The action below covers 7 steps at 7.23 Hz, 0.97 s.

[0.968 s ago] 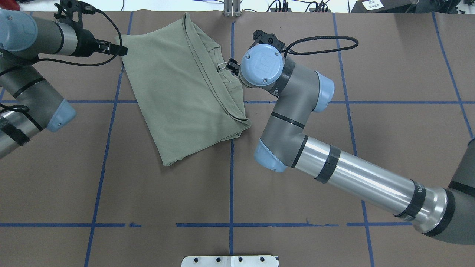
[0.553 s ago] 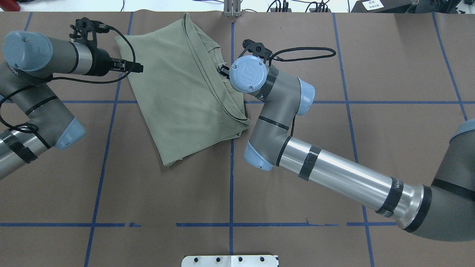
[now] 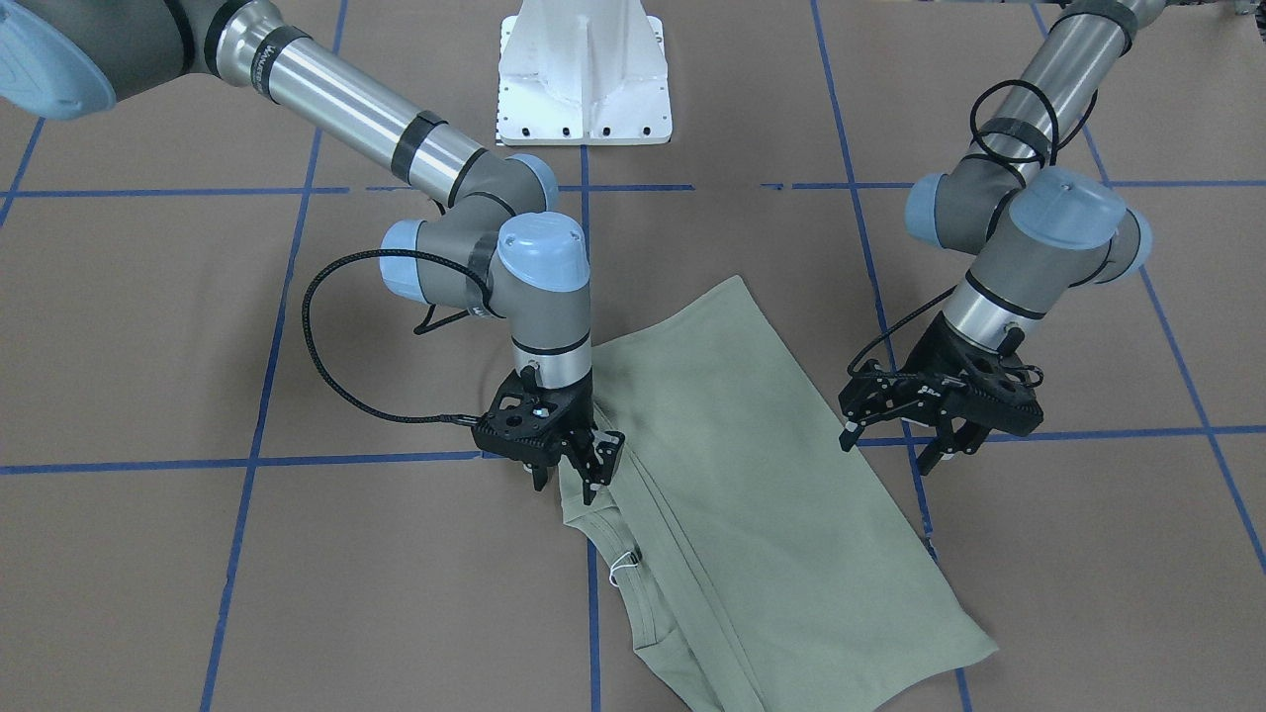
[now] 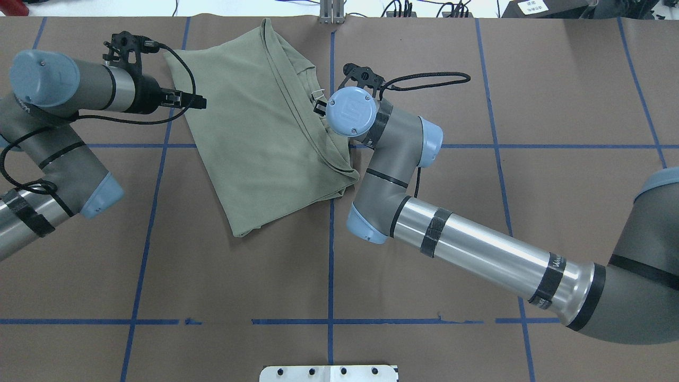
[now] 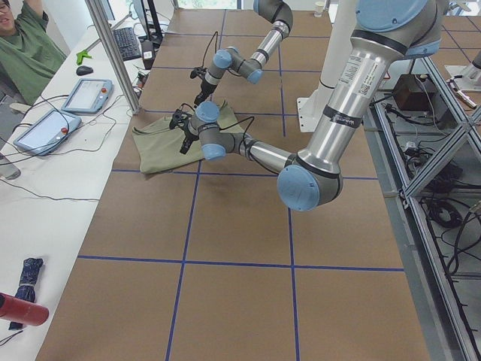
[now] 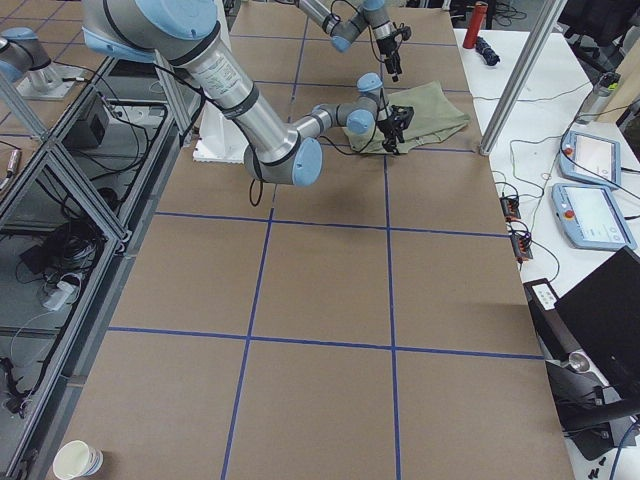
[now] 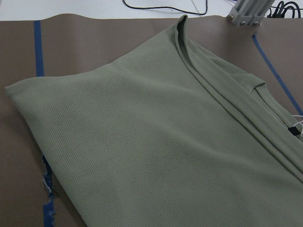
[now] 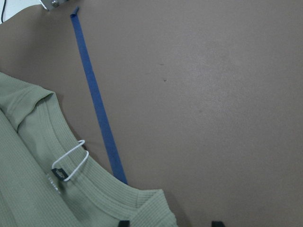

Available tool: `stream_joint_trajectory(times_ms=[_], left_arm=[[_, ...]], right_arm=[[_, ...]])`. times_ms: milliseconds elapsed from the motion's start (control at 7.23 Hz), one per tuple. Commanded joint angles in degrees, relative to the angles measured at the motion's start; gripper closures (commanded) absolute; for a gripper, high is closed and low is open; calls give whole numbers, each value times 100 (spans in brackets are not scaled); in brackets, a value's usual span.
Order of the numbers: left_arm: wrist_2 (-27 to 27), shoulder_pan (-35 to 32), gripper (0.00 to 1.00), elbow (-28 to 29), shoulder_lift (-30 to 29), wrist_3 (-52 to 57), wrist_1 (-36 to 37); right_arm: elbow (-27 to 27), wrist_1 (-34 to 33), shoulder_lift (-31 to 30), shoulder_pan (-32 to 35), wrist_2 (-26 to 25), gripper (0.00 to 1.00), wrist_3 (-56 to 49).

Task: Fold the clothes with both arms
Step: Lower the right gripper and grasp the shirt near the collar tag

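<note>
Nearest the robot stands the white pedestal base (image 3: 584,79), and from either side of it both arms reach out across the brown table (image 4: 477,212) toward its far side.

Next comes the right gripper (image 3: 566,485), angled down at the shirt's (image 4: 265,132) edge close to the ribbed neckline (image 8: 94,189). Its wrist view shows the two fingertips spread apart, one over the cloth and one over bare table, so the jaws stand wide and hold nothing. The white string tag (image 8: 71,161) lies just beyond them.

On the other side, the left gripper (image 3: 888,453) hangs just beside the shirt's opposite edge, above the table and apart from the cloth. Its fingers also look parted and empty.

Beyond both, the shirt lies already folded into a narrow, skewed panel on the far part of the table, left of the centre line.

My reading is that the right arm is lining up to grip for another fold. The next move calls for the right gripper alone to close on its edge, while the left stays still and open.

Farthest off, at the table's right-hand end, sits a paper cup (image 6: 78,460); what it holds cannot be seen.
</note>
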Motion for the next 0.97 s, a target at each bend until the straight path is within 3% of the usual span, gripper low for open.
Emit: stream_joint_trajectory(times_ms=[0, 415, 830], left_arm=[[-10, 1, 0, 6, 2, 36, 0], [-19, 1, 0, 15, 11, 45, 0], [-27, 1, 0, 6, 11, 54, 0]], right_arm=[[-17, -1, 3, -38, 0, 39, -22], [-17, -1, -6, -73, -9, 39, -31], [-17, -10, 20, -91, -9, 48, -39]])
